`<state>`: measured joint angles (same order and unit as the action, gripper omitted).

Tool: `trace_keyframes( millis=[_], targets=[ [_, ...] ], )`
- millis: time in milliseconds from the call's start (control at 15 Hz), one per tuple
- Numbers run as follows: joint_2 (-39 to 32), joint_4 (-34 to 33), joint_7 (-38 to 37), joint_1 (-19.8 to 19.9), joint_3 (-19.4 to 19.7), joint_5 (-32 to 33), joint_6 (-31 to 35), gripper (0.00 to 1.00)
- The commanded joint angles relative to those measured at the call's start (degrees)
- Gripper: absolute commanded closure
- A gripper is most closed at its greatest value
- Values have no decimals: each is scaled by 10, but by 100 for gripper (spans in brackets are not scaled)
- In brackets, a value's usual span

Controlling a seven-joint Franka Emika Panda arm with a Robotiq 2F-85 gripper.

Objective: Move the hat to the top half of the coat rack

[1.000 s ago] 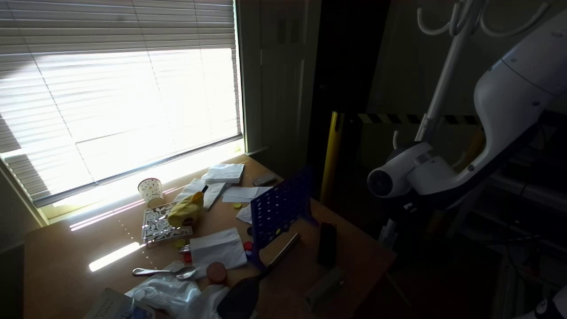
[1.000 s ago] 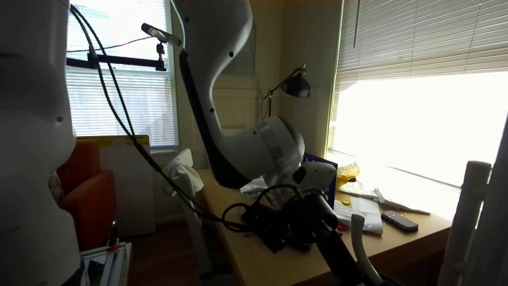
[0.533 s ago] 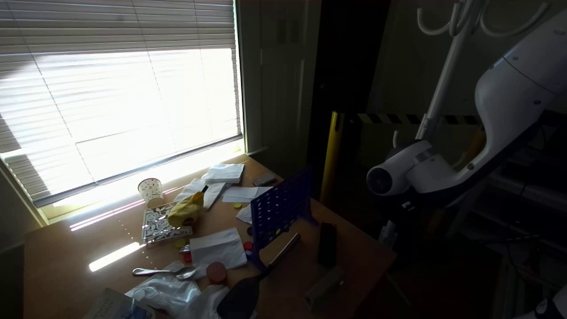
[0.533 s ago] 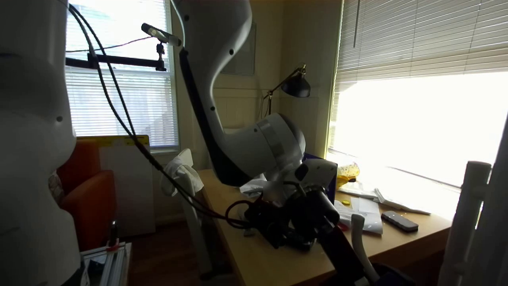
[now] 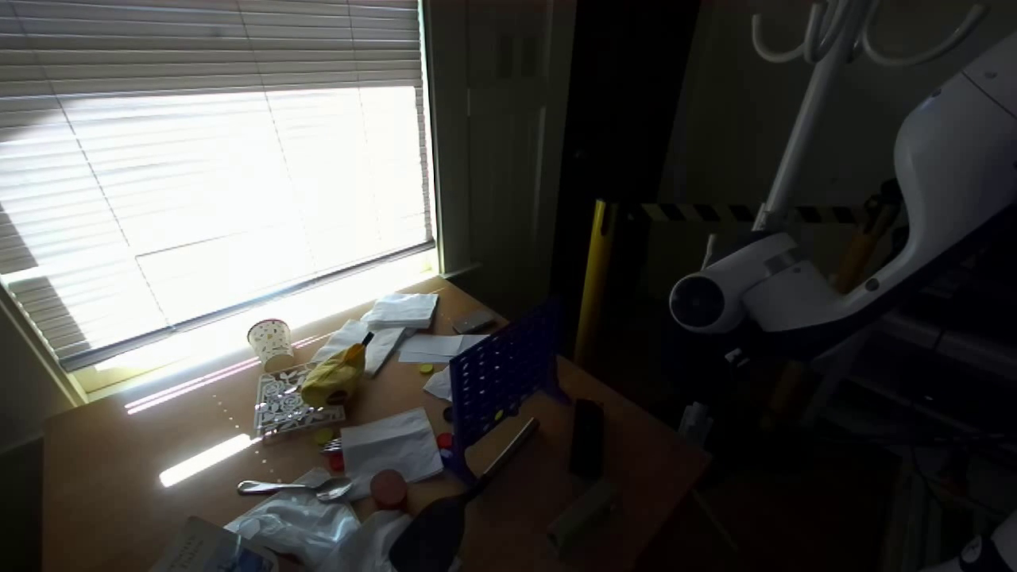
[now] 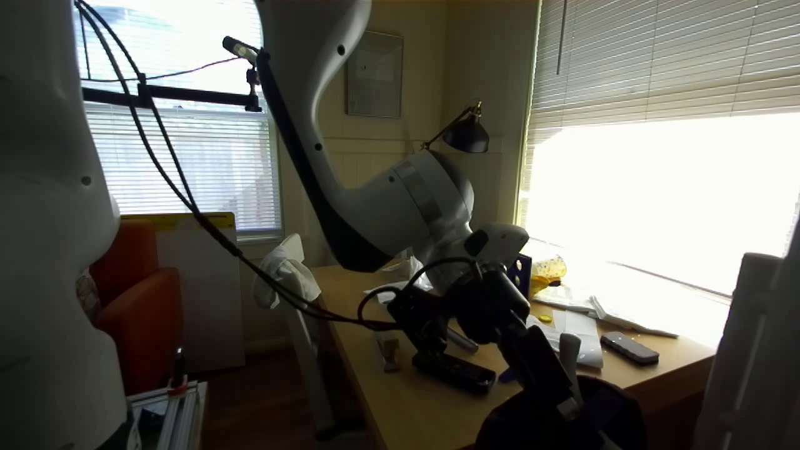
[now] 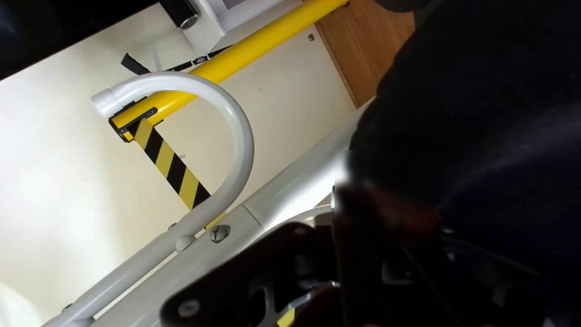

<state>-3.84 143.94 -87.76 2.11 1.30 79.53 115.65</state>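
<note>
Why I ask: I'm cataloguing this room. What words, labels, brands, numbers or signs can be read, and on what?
"Tales", probably: on the book, blurred in an exterior view; the line above is unreadable.
Black oblong object: any markings too small to read.
Striped tape: yellow and black, no lettering visible.
Hat and coat rack: no readable text.
</note>
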Motion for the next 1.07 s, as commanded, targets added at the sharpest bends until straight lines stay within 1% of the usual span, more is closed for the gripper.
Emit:
trace_keyframes(
  millis=[0, 333, 533, 667, 733, 867, 1000],
  targets=[
    [60, 31, 54, 6, 7, -8, 44, 99],
    [99, 49, 145, 10, 23, -38, 102, 99],
    [114, 53, 199, 13, 34, -78, 134, 99],
    [122, 53, 225, 16, 40, -111, 147, 99],
    [127, 53, 226, 17, 43, -128, 152, 99],
    [139, 52, 241, 21, 50, -177, 164, 99],
    [151, 51, 276, 25, 57, -231, 175, 99]
  ],
)
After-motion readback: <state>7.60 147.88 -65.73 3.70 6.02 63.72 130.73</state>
